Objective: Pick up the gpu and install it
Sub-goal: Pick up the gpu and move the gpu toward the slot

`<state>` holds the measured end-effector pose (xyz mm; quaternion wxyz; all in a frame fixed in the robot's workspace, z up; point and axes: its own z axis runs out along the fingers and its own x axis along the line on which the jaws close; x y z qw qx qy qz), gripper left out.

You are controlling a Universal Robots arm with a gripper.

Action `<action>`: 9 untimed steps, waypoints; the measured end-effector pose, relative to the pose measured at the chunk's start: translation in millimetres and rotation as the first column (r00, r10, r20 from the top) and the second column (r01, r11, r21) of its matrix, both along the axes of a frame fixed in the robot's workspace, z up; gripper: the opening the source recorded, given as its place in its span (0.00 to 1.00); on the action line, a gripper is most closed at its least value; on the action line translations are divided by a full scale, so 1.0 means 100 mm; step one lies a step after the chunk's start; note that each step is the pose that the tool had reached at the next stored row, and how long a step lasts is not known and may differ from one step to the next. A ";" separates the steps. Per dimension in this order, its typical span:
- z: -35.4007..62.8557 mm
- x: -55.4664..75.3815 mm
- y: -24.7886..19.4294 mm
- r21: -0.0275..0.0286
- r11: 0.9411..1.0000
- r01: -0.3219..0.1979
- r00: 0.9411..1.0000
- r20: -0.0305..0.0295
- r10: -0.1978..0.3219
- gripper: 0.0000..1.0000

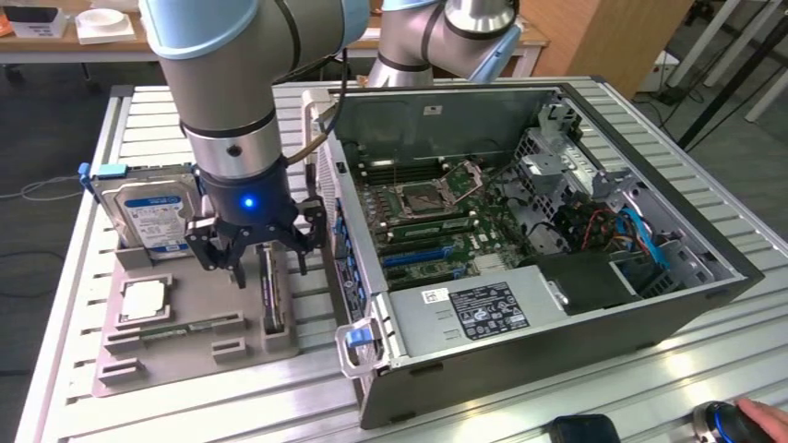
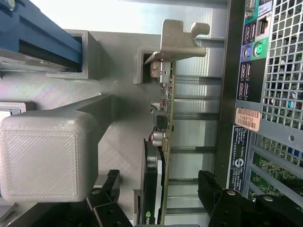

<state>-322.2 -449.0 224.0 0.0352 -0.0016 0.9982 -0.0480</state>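
Note:
The gpu [image 1: 272, 293] stands on its long edge in a slot of the grey printed holder [image 1: 185, 355], just off the open computer case's [image 1: 542, 231] rear panel. In the wrist view the gpu [image 2: 160, 142] shows a dark board and a black face, with its silver bracket [image 2: 177, 40] at the far end. My gripper [image 1: 256, 261] hangs directly above the card. It is open, and the black fingers [image 2: 108, 201] straddle the card's near end without touching it. The gripper [image 2: 161, 203] holds nothing.
The holder also carries a silver hard drive [image 1: 148, 217] standing upright, a processor chip [image 1: 144, 297] and a memory stick [image 1: 185, 328]. Inside the case lies the motherboard [image 1: 431, 221] with blue slots. A person's hand [image 1: 761, 420] rests at the exterior view's lower right.

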 end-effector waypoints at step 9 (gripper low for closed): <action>0.000 0.00 0.000 0.000 1.000 0.000 1.000 0.000 0.000 0.76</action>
